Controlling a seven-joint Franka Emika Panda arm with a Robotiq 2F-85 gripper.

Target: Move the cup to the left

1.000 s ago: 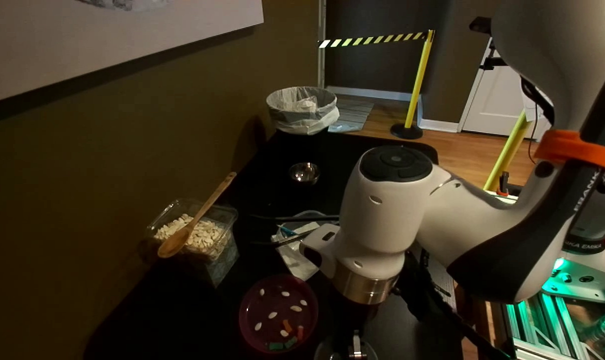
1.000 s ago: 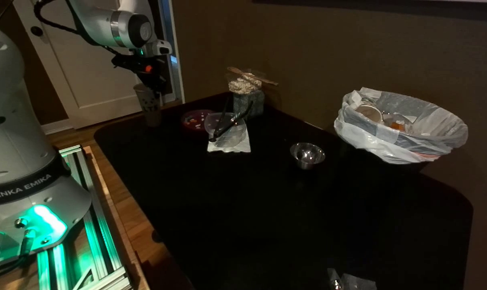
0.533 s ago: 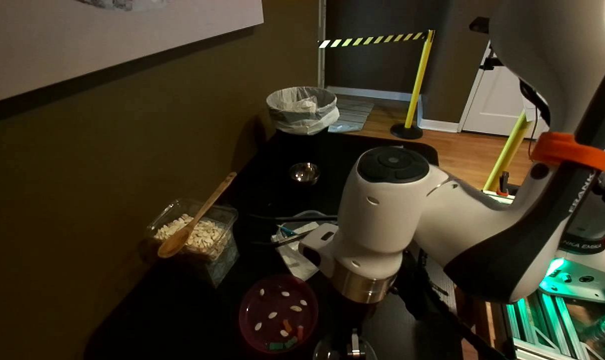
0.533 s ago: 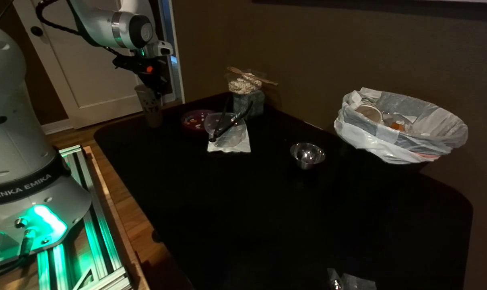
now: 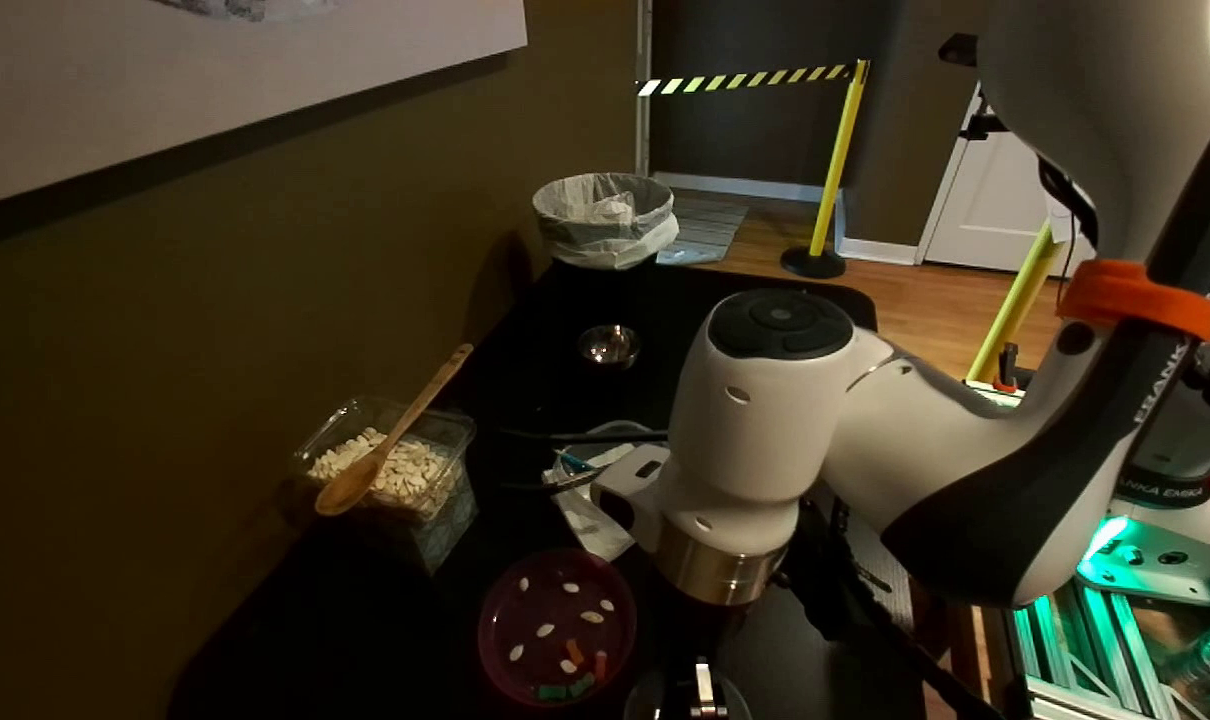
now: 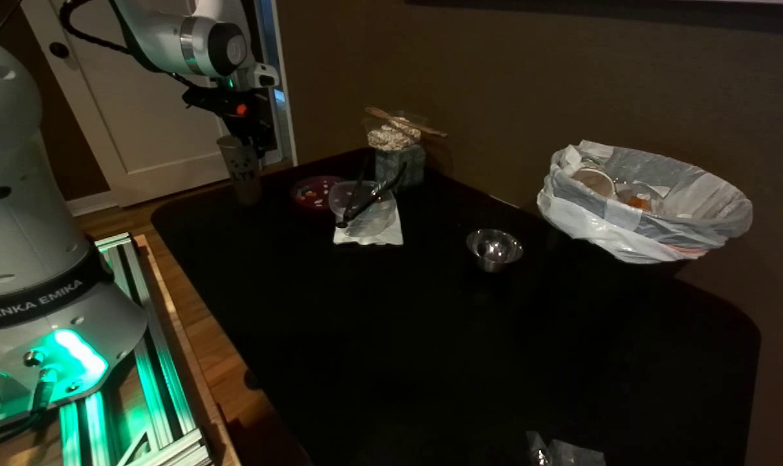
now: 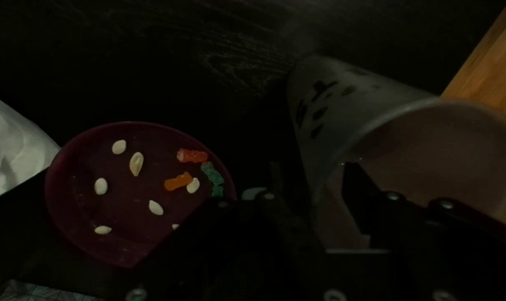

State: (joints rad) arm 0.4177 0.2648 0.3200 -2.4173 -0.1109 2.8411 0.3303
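The cup (image 6: 241, 171) is a greyish see-through tumbler with dark markings. It stands near the far end of the black table in an exterior view. In the wrist view the cup (image 7: 345, 96) appears large, its open mouth toward the camera. In an exterior view only part of the cup (image 5: 645, 698) shows at the bottom edge. My gripper (image 7: 313, 177) is at the rim, one finger outside the wall and one over the mouth. The fingers are apart, with a gap beside the wall. The gripper also shows in both exterior views (image 6: 257, 145) (image 5: 705, 690).
A round red dish (image 5: 535, 650) with candies and seeds stands beside the cup. A clear box of tan snacks (image 5: 385, 470) carries a wooden spoon. Black tongs (image 6: 378, 197) lie over a clear lid on a napkin. A metal bowl (image 6: 494, 249) and lined bin (image 6: 650, 220) stand further off.
The arm has moved slightly left in an exterior view that shows the dish up close. The cup seems to have shifted a very little with it. Everything else is still.
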